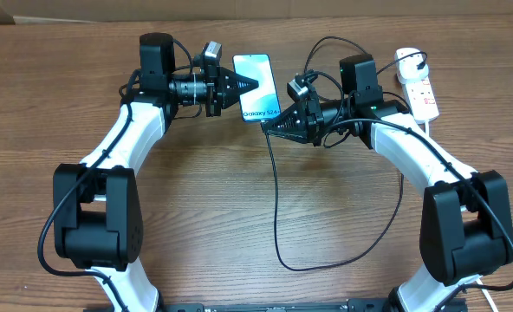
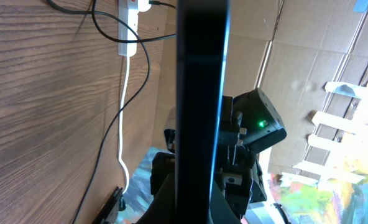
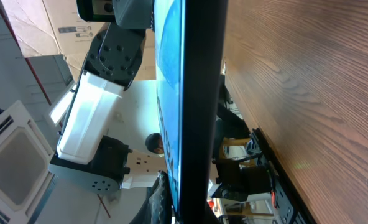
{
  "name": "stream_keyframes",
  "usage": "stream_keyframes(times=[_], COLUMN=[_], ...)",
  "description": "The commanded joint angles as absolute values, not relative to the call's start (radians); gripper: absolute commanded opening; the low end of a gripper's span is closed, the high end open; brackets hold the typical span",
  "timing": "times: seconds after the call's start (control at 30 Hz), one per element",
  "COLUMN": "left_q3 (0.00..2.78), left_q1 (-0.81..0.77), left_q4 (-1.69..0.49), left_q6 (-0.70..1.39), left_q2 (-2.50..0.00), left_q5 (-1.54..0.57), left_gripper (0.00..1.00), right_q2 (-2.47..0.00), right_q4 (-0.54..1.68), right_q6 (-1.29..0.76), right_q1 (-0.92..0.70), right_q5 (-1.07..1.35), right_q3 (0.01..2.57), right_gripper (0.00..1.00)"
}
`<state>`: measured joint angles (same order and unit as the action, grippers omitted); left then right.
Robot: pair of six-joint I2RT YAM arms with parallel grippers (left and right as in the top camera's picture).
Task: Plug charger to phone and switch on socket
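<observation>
The phone [image 1: 255,85], its blue screen facing up, hangs flat well above the table between both arms. On its left edge my left gripper [image 1: 246,85] is shut. At its lower right corner my right gripper [image 1: 272,124] is shut too. Each wrist view shows the phone edge-on [image 2: 199,93] [image 3: 199,93], running up from between the jaws of the left gripper [image 2: 199,190] and the right gripper [image 3: 193,205]. The black charger [image 1: 275,208] cable reaches the phone's bottom end, where the right fingers hide its tip. At the far right lies the white socket [image 1: 419,87] [image 2: 129,28].
The charger cable loops over the wooden table [image 1: 196,199] toward the front and back up under the right arm. A thick white cord [image 2: 123,99] trails from the socket. Cardboard lines the table's far edge.
</observation>
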<state>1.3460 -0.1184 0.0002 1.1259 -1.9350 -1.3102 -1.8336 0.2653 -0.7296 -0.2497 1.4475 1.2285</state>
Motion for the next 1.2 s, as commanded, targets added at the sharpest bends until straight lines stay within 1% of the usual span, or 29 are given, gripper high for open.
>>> stream_keyframes(times=[0.0,0.17,0.63,1.17], left_q3=[1.362,1.362,1.362,1.362], left_q1=[-0.152,-0.149,-0.149,-0.149], left_q4=[0.005,0.004,0.004,0.004], left_q6=[1.106,1.107,1.115,1.141], left_q2=[-1.923,-1.923,-1.923,-1.923], left_q5=[-1.450,-1.449,-1.494,-1.520], left_gripper=[0.04,0.04,0.04,0.04], right_q2=[-1.808,-1.808,-1.808,-1.808], right_q4=[0.204,0.169,0.189,0.189], right_q6=[-0.733,-0.756,-0.758,-0.736], right_q1=[-0.257,-0.261,-0.263,-0.262], right_q5=[1.465,1.501,1.433,1.407], right_q3=[1.251,1.251,1.250,1.250], right_gripper=[0.04,0.04,0.04,0.04])
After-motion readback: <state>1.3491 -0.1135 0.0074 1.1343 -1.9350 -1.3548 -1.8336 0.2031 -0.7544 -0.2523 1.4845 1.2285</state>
